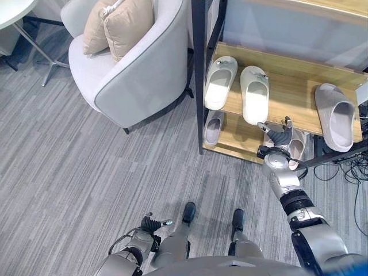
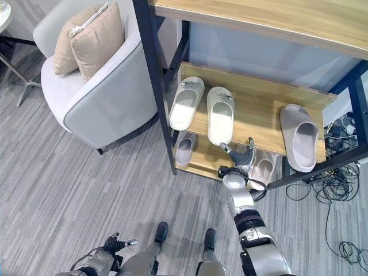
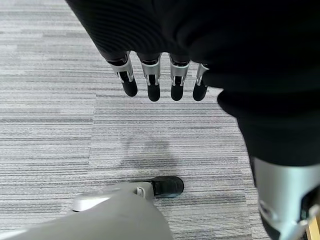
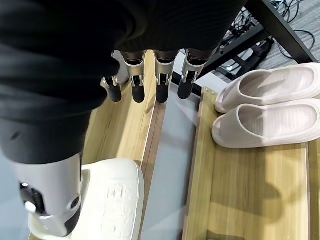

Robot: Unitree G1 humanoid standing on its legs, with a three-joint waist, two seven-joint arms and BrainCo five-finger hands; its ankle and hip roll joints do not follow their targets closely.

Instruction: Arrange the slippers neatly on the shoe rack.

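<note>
The right hand is reaching in at the front edge of the shoe rack, its fingers hanging straight and relaxed, holding nothing. It is hovering between the two shelves, just off the heel of the nearer white slipper.

On the upper shelf the two white slippers are lying side by side toward the left end; the far-left slipper is sitting slightly angled against its mate. A grey slipper is lying alone at the right end of that shelf, well apart from the white pair. On the lower shelf a pale slipper is showing at the left end, and a pair of pinkish slippers is lying together further right, partly hidden behind the right hand in the head views.

The left hand is hanging idle low over the carpet, fingers straight and empty.

Risks from here: the right hand is working in a tight gap, so a careless lift could knock the knuckles against the upper shelf's front edge or nudge the white slipper's heel and push it crooked or off the edge. The grey slipper seems to lack a mate beside it, so pairing it may call for a long reach across the shelf, where the arm could sweep the white pair askew. Straight fingers may also slip off a smooth moulded slipper.
</note>
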